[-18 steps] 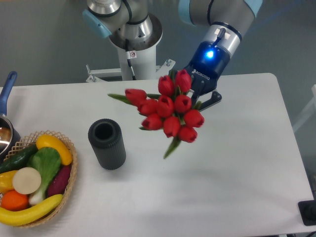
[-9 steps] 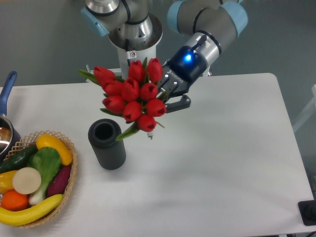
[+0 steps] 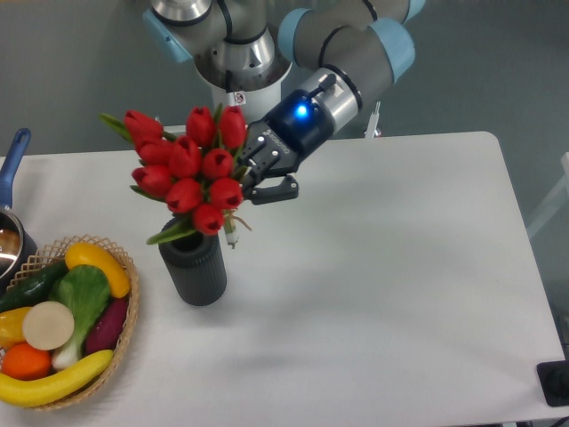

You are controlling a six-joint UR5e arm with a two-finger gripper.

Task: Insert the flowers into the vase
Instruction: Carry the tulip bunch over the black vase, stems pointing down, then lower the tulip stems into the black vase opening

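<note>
The flowers (image 3: pixel 187 169) are a bunch of red tulip buds with green leaves, held in the air with the heads pointing left, above the vase. My gripper (image 3: pixel 253 178) is shut on their stems, just right of the buds; the stems are mostly hidden. The vase (image 3: pixel 194 269) is a dark grey ribbed cylinder standing upright on the white table (image 3: pixel 400 267), directly below the bunch. Its mouth is partly covered by a leaf and the lowest buds.
A wicker basket (image 3: pixel 120 311) with fruit and vegetables sits at the front left, close to the vase. A pot with a blue handle (image 3: pixel 13 160) is at the left edge. The robot base (image 3: pixel 236 71) stands behind the table.
The gripper has carried the flowers leftward, from right of the vase to above it. The vase and basket have not moved.
</note>
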